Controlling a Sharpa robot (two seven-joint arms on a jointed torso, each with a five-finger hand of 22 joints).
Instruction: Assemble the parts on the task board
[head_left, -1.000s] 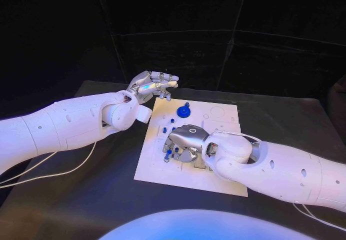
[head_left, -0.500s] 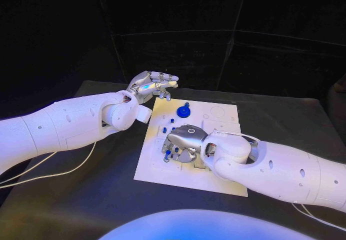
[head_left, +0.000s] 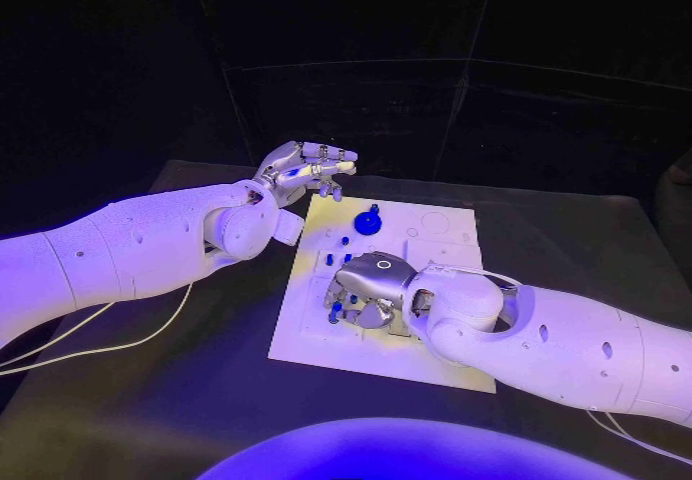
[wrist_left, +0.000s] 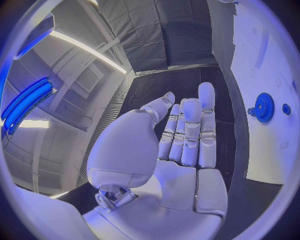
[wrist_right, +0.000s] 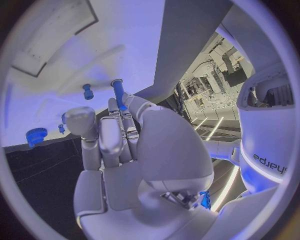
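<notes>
Board (head_left: 433, 352) lies white in the middle of the black table (head_left: 577, 240), and both hands work at it from opposite ends.

Right hand (head_left: 368, 285) is down over the near-left part of the board, its back turned up toward the head camera. In the right wrist view its fingers (wrist_right: 112, 137) are curled around a long blue pin (wrist_right: 118, 95), which stands up between them with its flanged end toward the board. So this hand holds the pin. Just beyond the pin's tip a short blue peg (wrist_right: 87, 91) stands in the board, apart from the fingers. A blue toothed piece (wrist_right: 36, 135) sits off to the side away from the thumb, near the board's edge. From the head view, several small blue parts (head_left: 336, 308) show right beside and under this hand; which of them touch it I cannot tell.

Left hand (head_left: 306, 167) hangs above the table at the board's far-left corner, off the board. The left wrist view shows its fingers (wrist_left: 190, 132) straight, lying close together, and the palm bare: it holds nothing. A blue gear (head_left: 368, 220) rests on the board between the two hands, nearer the left one and clear of its fingertips. In the left wrist view, a small blue button (wrist_left: 286, 108) sits just beside the gear.
</notes>
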